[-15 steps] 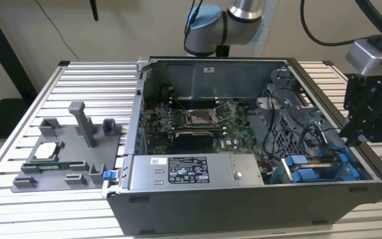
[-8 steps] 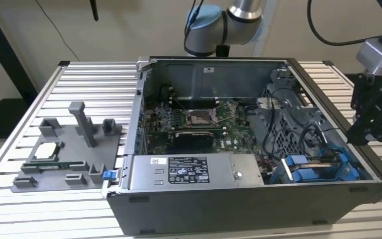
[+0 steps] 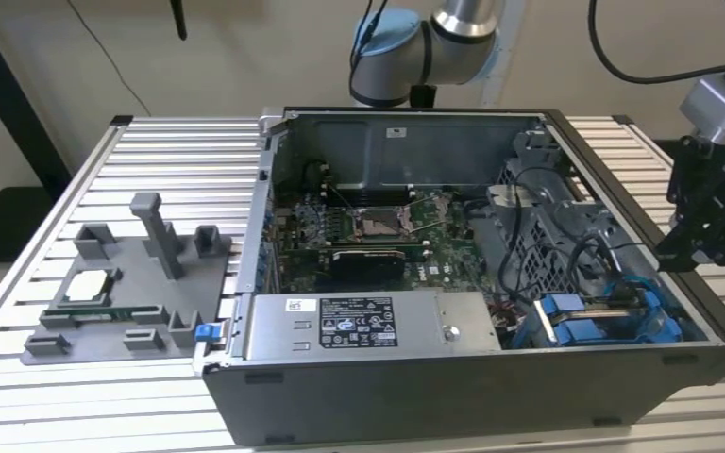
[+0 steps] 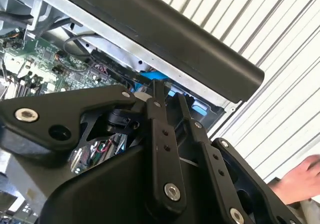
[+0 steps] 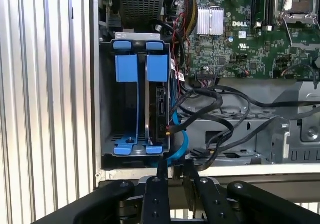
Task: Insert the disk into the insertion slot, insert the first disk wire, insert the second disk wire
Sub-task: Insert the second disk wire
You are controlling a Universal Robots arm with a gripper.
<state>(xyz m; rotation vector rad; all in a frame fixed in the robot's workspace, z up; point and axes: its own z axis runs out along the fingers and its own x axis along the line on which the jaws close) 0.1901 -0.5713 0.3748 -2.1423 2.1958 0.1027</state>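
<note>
The gripper (image 5: 176,166): fingers (image 5: 162,173) fully open, nothing btwn them, so it's empty. In the first wrist view it hangs over the rim of the case (image 5: 240,170). The disk (image 5: 159,109) sits just inside that rim, near the gripper but apart from it. It's a thin dark slab stood on edge, connector side showing, clipped in a bright blue frame (image 5: 157,67). It's in the slot (image 5: 106,114), a grey sheet-metal bay, w/ a second blue frame (image 5: 125,67) just beside it. Black wires (image 5: 210,97) & a blue cable (image 5: 180,141) run right by the disk's connector edge; can't tell if plugged. Exterior view: gripper is off the case on the exterior view's right, higher than the slot. Case stands on a slatted table (image 3: 161,160).
</note>
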